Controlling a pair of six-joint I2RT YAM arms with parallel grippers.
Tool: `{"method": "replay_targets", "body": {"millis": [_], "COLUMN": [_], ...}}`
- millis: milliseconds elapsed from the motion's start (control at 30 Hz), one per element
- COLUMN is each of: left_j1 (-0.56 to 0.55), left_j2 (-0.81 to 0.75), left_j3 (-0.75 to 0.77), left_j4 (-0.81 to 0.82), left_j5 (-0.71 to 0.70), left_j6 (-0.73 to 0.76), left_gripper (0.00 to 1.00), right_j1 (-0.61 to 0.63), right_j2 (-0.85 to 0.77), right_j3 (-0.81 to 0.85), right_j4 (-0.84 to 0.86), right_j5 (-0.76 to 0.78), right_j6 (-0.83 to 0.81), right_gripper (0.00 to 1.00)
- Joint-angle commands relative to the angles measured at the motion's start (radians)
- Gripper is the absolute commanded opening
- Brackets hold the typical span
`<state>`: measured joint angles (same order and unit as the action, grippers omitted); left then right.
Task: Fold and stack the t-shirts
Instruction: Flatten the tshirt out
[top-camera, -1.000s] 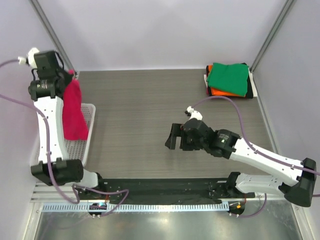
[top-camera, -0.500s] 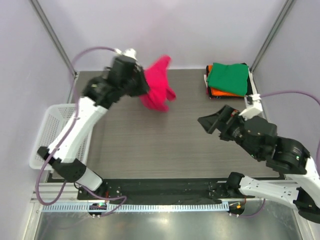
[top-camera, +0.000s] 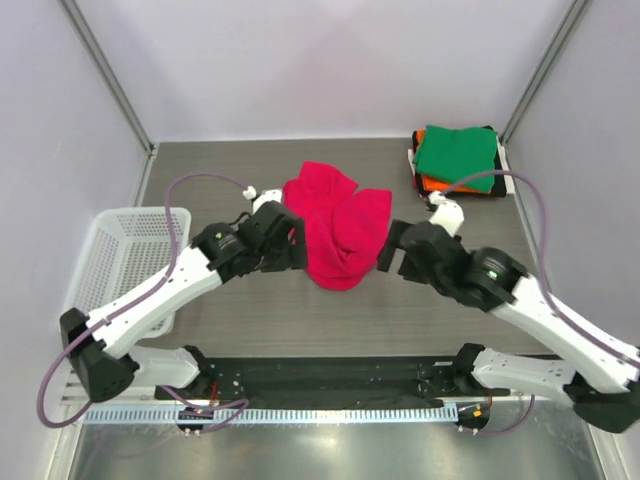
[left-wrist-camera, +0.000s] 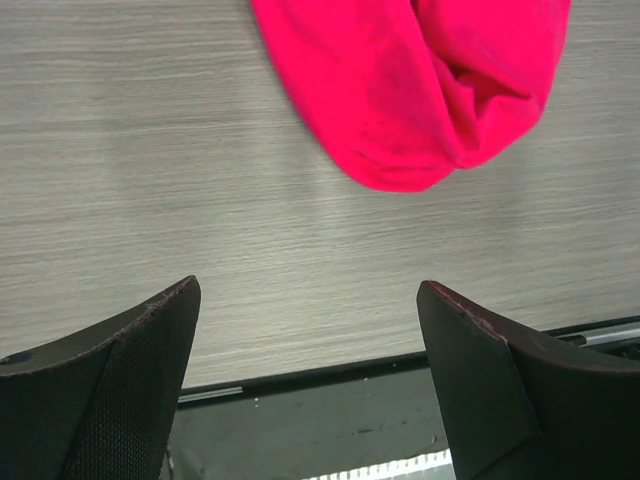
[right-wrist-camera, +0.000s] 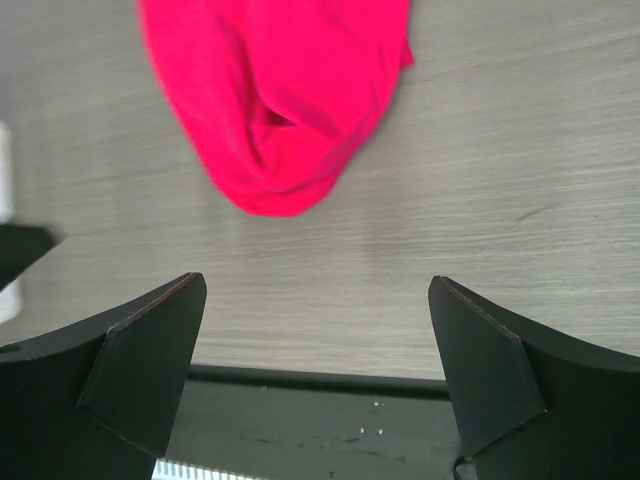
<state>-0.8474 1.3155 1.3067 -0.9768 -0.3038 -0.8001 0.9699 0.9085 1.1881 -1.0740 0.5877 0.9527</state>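
Observation:
A bright pink-red t-shirt (top-camera: 335, 230) lies crumpled in a heap on the middle of the table, also seen in the left wrist view (left-wrist-camera: 420, 90) and the right wrist view (right-wrist-camera: 280, 100). My left gripper (top-camera: 288, 245) sits just left of the heap, open and empty (left-wrist-camera: 308, 290). On the heap's right side my right gripper (top-camera: 393, 252) is open too, with nothing between its fingers (right-wrist-camera: 318, 283). At the back right corner is a stack of folded t-shirts, green (top-camera: 457, 155) on top, orange (top-camera: 440, 184) under it, with dark and white edges below.
A white mesh basket (top-camera: 110, 240) stands at the table's left edge, behind the left arm. Metal frame posts rise at both back corners. A dark strip (top-camera: 330, 375) runs along the near edge between the arm bases.
The left arm swung the pink-red shirt from over the basket to the table's middle and let it go. The right gripper moved in beside the heap's right side.

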Motion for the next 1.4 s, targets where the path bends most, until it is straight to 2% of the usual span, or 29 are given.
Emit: {"method": "replay_targets", "body": {"millis": [0, 33, 67, 267, 433, 533, 567, 767, 900, 933, 1033, 1067, 1133, 1167, 1233, 1267, 1300, 1367], "left_j1": [0.002, 0.002, 0.002, 0.016, 0.031, 0.051, 0.074, 0.215, 0.237, 0.237, 0.238, 0.238, 0.24, 0.24, 0.24, 0.24, 0.242, 0.242], "left_j2": [-0.059, -0.07, -0.078, -0.102, -0.121, -0.102, -0.088, 0.081, 0.243, 0.276, 0.387, 0.404, 0.445, 0.456, 0.478, 0.481, 0.481, 0.449], "left_j3": [-0.118, -0.147, -0.205, -0.28, -0.359, -0.409, -0.418, -0.442, -0.396, -0.38, -0.347, -0.342, -0.325, -0.317, -0.285, -0.274, -0.264, -0.224], "left_j4": [0.133, 0.166, 0.223, 0.293, 0.361, 0.458, 0.484, 0.682, 0.789, 0.797, 0.857, 0.889, 0.915, 0.925, 0.929, 0.929, 0.926, 0.899], "left_j5": [-0.046, -0.041, -0.037, -0.064, -0.052, -0.041, -0.032, 0.089, 0.124, 0.129, 0.144, 0.143, 0.141, 0.138, 0.123, 0.118, 0.115, 0.104], "left_j6": [-0.079, -0.091, -0.111, -0.111, -0.12, -0.129, -0.134, -0.154, -0.152, -0.152, -0.175, -0.192, -0.203, -0.206, -0.209, -0.209, -0.209, -0.191], "left_gripper": [0.89, 0.88, 0.88, 0.83, 0.82, 0.9, 0.95, 0.95, 0.9, 0.89, 0.81, 0.75, 0.65, 0.54, 0.39, 0.13, 0.01, 0.0], "right_j1": [-0.199, -0.294, -0.423, -0.606, -0.677, -0.703, -0.706, -0.708, -0.709, -0.709, -0.709, -0.709, -0.708, -0.709, -0.709, -0.709, -0.711, -0.715], "right_j2": [0.114, 0.136, 0.157, 0.492, 0.801, 0.909, 0.97, 1.079, 1.113, 1.118, 1.132, 1.135, 1.142, 1.142, 1.139, 1.129, 1.123, 1.071], "right_j3": [-0.051, -0.089, -0.102, 0.016, 0.154, 0.228, 0.244, 0.324, 0.318, 0.317, 0.303, 0.303, 0.297, 0.295, 0.286, 0.285, 0.281, 0.274], "right_j4": [0.195, 0.242, 0.328, 0.479, 0.586, 0.62, 0.626, 0.625, 0.629, 0.637, 0.661, 0.664, 0.675, 0.677, 0.687, 0.686, 0.687, 0.684], "right_j5": [-0.232, -0.327, -0.486, -0.637, -0.701, -0.713, -0.715, -0.667, -0.663, -0.663, -0.68, -0.687, -0.706, -0.709, -0.727, -0.727, -0.733, -0.749], "right_j6": [-0.161, -0.195, -0.244, -0.379, -0.39, -0.399, -0.404, -0.437, -0.451, -0.453, -0.457, -0.462, -0.465, -0.466, -0.47, -0.471, -0.473, -0.465], "right_gripper": [1.0, 0.99, 0.97, 0.89, 0.85, 0.84, 0.84, 0.81, 0.72, 0.66, 0.57, 0.48, 0.38, 0.3, 0.2, 0.15, 0.03, 0.01]}}
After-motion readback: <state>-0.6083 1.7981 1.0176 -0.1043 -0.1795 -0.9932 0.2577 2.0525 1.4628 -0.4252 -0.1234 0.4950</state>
